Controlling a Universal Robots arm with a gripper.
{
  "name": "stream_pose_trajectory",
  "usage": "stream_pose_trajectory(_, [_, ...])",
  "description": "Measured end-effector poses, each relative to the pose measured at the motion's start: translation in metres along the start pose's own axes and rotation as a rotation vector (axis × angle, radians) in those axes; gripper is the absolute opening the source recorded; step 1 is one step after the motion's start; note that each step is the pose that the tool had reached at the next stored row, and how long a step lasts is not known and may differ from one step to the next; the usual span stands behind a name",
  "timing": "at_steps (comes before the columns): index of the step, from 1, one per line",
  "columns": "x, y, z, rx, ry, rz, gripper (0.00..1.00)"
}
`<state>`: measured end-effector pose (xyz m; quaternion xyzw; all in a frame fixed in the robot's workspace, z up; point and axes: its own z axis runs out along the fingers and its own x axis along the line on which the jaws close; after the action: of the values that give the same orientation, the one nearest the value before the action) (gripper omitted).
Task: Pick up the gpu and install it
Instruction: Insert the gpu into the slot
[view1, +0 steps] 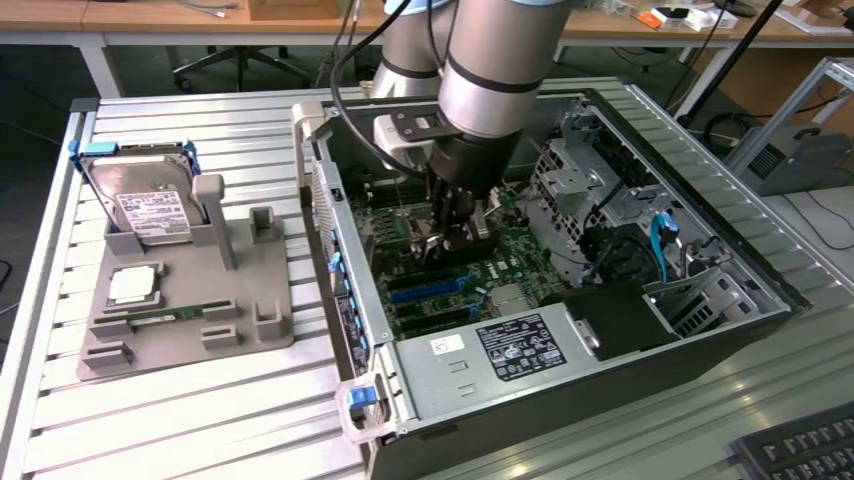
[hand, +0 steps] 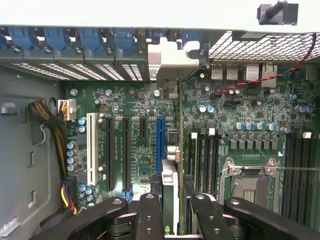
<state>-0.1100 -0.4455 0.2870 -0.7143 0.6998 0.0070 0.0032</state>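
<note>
Black two-fingered gripper (hand: 170, 210) pinching thin dark gpu card with silvery end (hand: 170, 175) on edge, to fit a slot; held just above green motherboard (hand: 145, 135), beside blue slot (hand: 160, 142); inside open black computer case (view1: 747, 330).

Wooden workbenches (view1: 160, 22) behind, an office chair base (view1: 240, 62) beneath them.

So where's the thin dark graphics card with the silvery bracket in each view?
Exterior view: the gpu stands on edge in the gripper, above the motherboard inside the open case.
Wrist view: the gpu runs edge-on between the fingers.
Shared landmark: the blue slot.
</note>
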Motion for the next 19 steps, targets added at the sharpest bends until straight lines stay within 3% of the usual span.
stream_pose_trajectory(19, [0.0000,0.0040,0.0036,0.0000,0.0001,0.000,0.27])
